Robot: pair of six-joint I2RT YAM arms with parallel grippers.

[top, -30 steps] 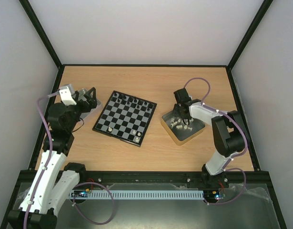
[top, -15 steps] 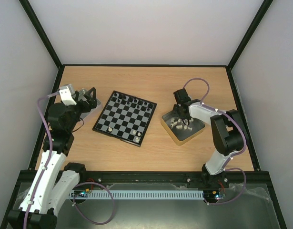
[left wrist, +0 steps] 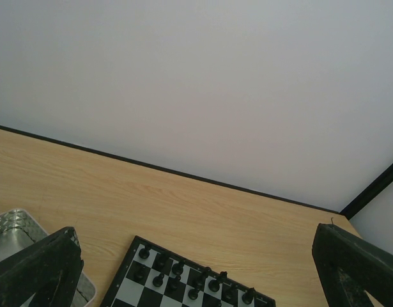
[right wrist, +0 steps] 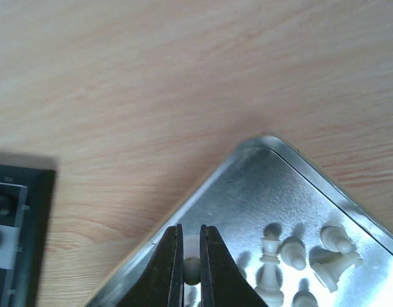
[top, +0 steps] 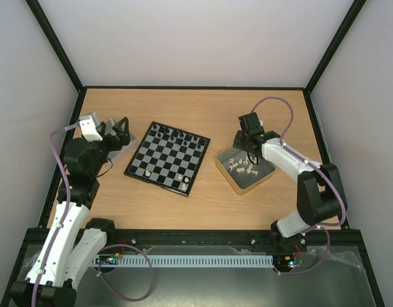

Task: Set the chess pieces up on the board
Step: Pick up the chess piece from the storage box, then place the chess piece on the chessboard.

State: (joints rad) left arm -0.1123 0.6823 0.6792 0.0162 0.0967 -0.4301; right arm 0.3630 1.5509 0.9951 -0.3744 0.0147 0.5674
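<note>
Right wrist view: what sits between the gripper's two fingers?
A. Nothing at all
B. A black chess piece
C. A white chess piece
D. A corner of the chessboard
C: a small white chess piece shows in the narrow gap between the fingers of the right gripper, over the corner of the metal tray.

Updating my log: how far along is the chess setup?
Black pieces line the far edge of the board; a few white ones stand on its near side. The right tool pinches a white piece at the tray. Several loose white pieces wait there.
</note>
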